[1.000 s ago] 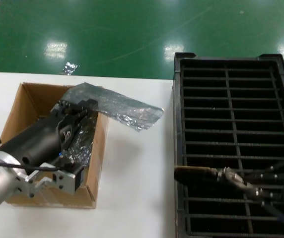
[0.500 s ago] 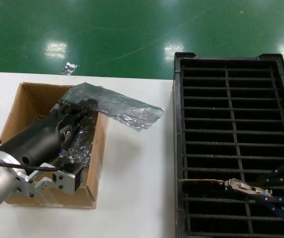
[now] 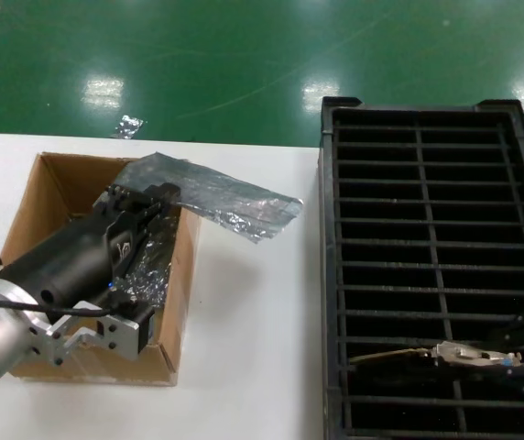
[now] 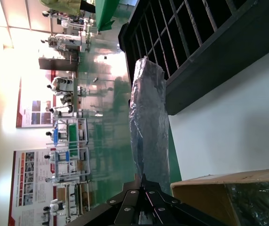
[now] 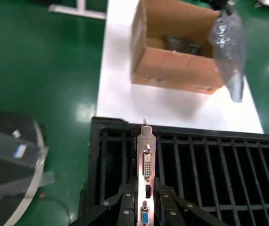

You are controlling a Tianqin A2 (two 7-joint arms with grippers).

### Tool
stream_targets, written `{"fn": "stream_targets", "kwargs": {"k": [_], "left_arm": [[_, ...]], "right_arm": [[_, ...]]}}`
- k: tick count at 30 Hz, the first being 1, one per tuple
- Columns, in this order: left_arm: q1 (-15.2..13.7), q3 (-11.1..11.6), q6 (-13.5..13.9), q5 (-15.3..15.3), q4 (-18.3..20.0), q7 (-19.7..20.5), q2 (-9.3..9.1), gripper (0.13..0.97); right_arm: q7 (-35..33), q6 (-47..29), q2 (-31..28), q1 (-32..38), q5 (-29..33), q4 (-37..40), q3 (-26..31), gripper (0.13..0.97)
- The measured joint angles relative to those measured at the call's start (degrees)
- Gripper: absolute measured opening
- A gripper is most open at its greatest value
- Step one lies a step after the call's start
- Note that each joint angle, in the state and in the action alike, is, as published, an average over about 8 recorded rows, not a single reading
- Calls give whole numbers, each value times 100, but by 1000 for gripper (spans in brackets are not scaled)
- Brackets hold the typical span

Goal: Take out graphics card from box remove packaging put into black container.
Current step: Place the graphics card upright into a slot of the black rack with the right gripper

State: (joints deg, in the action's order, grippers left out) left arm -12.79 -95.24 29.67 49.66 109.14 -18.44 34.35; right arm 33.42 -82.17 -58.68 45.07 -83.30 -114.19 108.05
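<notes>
My left gripper hovers over the brown box, shut on one end of the grey-silver packaging. The bag sticks out past the box's right wall, limp and flat. In the left wrist view the packaging runs straight out from the pinched fingertips. My right gripper is low over the near rows of the black container, shut on the graphics card. The right wrist view shows the card's silver bracket, with white and blue ports, clamped between the fingers above a slot.
Dark shiny wrapped bundles lie inside the box. A foil scrap lies on the green floor behind the table. Clear bags lie on a dark, pale-rimmed surface beside the container.
My right gripper has carried the graphics card nearer, toward the near slots of the container. The left arm and the bag have stayed put.
</notes>
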Motion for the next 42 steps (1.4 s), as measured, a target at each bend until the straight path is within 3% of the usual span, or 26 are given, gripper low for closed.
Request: {"fn": "stream_targets", "kwargs": {"k": [6,14,21,29,42], "left_arm": [[0,0,0,0,0,0,0,138],[0,0,0,0,0,0,0,138],[0,0,0,0,0,0,0,138],[0,0,0,0,0,0,0,138],[0,0,0,0,0,0,0,138]], "right_arm": [[-84,-578,134,1432,-80,462,1052,187],[211,-761,514,3516,-200,1063,3249,187],[397,-776,753,4480,-391,1393,4581,187],[522,-778,1001,4713,-383,1425,4941,187],[499,-778,1508,4504,338,1833,4968,187]]}}
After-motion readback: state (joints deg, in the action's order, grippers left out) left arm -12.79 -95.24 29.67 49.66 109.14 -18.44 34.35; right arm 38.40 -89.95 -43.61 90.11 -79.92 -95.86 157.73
